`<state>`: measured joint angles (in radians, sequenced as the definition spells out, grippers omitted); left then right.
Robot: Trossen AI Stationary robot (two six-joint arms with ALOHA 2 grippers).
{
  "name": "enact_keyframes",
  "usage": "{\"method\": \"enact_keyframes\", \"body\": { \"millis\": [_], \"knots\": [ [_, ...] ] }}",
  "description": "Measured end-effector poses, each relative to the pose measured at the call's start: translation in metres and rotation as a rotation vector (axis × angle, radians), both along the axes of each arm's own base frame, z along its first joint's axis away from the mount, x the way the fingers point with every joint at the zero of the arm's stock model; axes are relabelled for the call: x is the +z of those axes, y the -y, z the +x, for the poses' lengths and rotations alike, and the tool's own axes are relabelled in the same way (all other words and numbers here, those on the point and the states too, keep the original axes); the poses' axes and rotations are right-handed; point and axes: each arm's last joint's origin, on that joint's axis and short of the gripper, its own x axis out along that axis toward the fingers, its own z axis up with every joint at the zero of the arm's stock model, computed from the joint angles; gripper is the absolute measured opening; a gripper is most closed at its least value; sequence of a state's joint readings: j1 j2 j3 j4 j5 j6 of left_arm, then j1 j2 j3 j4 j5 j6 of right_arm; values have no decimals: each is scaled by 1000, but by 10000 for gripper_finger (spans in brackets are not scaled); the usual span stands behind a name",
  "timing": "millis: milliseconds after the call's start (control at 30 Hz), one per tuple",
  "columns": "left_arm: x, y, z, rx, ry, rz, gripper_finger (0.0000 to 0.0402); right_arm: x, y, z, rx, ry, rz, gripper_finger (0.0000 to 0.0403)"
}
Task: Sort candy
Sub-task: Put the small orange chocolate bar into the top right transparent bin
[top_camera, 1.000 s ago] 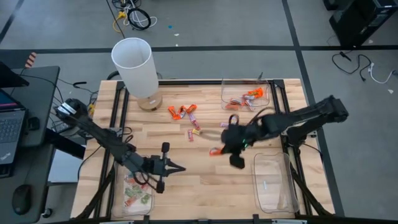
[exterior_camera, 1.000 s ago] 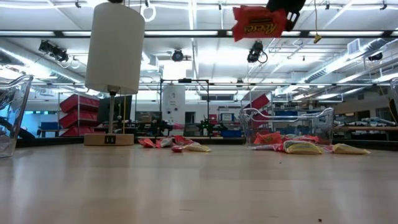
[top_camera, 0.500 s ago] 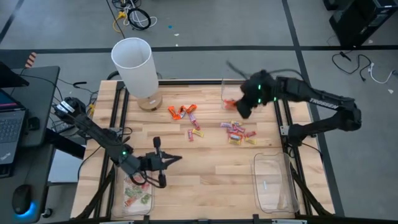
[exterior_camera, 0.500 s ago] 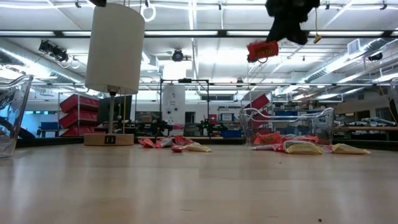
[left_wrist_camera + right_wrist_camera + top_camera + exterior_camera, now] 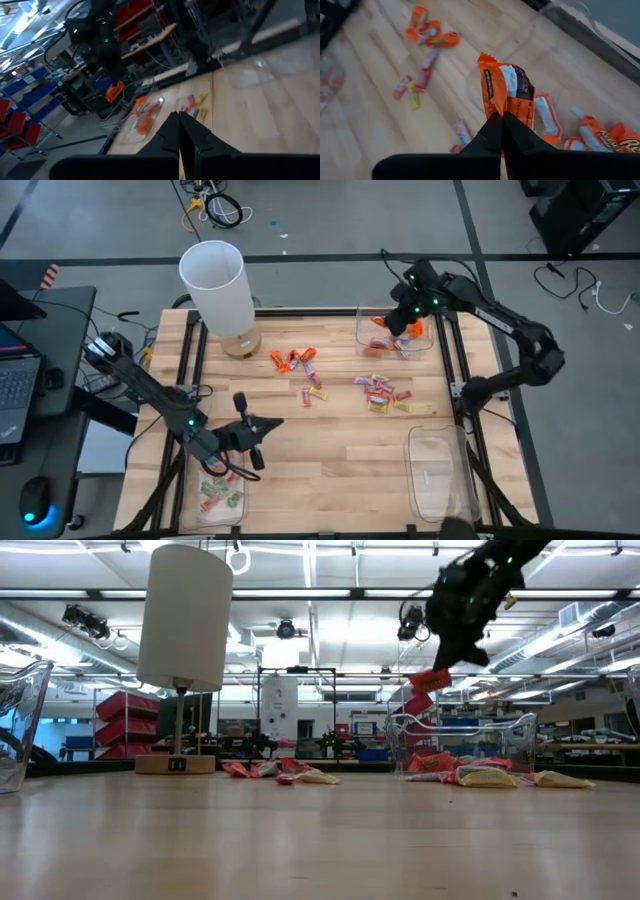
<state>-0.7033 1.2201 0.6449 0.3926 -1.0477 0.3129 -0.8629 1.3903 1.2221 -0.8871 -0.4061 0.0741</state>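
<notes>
Hanging above the far right tray, an orange candy is pinched by the closed right gripper; left gripper is shut, empty.

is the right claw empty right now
No, the right claw is shut on an orange wrapped candy, which hangs above the clear tray that already holds other orange candies.

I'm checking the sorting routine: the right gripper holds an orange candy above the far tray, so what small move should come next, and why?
Probably lower a little and open. The right gripper is shut on the orange candy over the clear tray, which already holds other orange candies, so releasing there keeps like with like.
</notes>
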Motion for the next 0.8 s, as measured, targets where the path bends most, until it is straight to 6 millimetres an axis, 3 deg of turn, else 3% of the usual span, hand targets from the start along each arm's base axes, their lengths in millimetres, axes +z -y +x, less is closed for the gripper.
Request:
{"method": "enact_keyframes", "body": {
  "millis": [333,567,800],
  "knots": [
    [-11,-3,-5,-53,-136,91,0,-68,56,3,5,-88,135,0],
    [-15,-4,-7,-42,-159,60,0,-98,69,11,4,-183,133,0],
    [-18,-6,-8,-31,-185,79,0,-104,68,19,27,-190,119,0]
  ]
}}
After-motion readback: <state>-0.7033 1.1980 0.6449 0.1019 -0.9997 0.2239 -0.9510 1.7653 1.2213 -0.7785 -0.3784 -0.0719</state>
